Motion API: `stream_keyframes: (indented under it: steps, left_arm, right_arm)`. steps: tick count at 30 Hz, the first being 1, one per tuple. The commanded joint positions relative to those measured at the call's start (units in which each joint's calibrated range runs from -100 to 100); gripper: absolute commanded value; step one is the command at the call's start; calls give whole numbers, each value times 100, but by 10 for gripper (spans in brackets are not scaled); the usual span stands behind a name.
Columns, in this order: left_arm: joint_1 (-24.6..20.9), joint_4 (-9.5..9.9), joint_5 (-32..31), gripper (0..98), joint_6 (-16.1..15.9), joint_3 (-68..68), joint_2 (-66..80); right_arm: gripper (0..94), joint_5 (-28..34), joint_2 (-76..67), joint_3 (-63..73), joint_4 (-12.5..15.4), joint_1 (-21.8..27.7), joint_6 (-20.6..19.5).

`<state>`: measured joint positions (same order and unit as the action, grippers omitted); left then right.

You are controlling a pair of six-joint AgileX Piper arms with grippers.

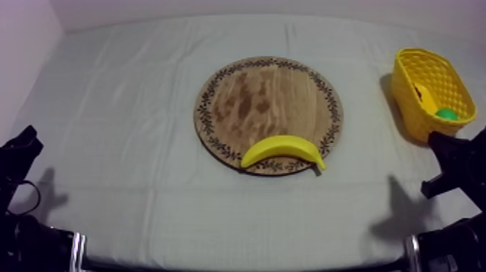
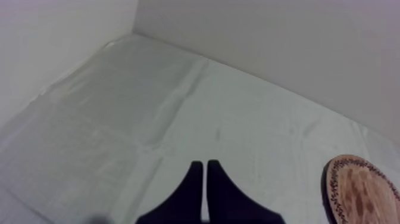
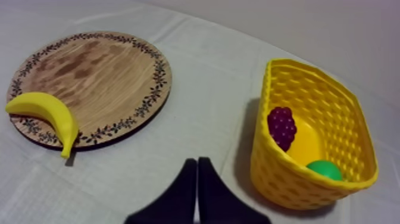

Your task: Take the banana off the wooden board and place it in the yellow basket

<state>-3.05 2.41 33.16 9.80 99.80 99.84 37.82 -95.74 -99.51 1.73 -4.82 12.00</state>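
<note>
Lying along the near rim of the round wooden board (image 1: 267, 94), the banana (image 1: 283, 150) curves with its back toward the far edge of the tabletop (image 1: 130, 108), and one end reaches just past the patterned border. The board sits at the middle of the tabletop. The yellow basket (image 1: 416, 108) stands well apart from it, near the right edge and toward the far right corner, upright with its opening facing up.

Inside the basket, a bunch of grapes (image 3: 281, 126) leans against the wall and a green toy fruit (image 3: 324, 168) lies at the bottom.

The left hand (image 2: 205, 164) hangs over bare cloth toward the left edge, its two black fingers pressed together in a narrow wedge with nothing between them. The right hand (image 3: 197, 162) hovers over the cloth in front of the basket, near the right edge. Its fingers are likewise closed together on nothing. Neither hand touches the banana, the board or the basket.
</note>
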Motion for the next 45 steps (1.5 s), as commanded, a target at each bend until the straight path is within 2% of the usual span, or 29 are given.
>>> stream_keyframes:
  steps: [1, 15, 25, 34, 40, 45]
  left_arm:
    - [-2, 1, -1, 1, 0, -2, -2]
    - [-2, 1, -1, 1, 0, -2, -2]
    - [-2, 1, -1, 1, 0, -2, -2]
    - [-2, 1, -1, 1, 0, -2, -2]
    - [-2, 1, -1, 1, 0, -2, -2]
    - [-2, 1, -1, 1, 0, -2, -2]
  right_arm:
    - [5, 0, -1, -5, 1, 0, 4]
    - [5, 2, -1, -5, 35, -43, 40]
    - [5, 10, 3, -5, 116, -919, 58]
    - [5, 9, 3, -15, 19, -1637, -198]
    - [5, -48, 152, 77, -29, -1909, 49]
    - [5, 136, 1143, 657, -138, -2123, 304]
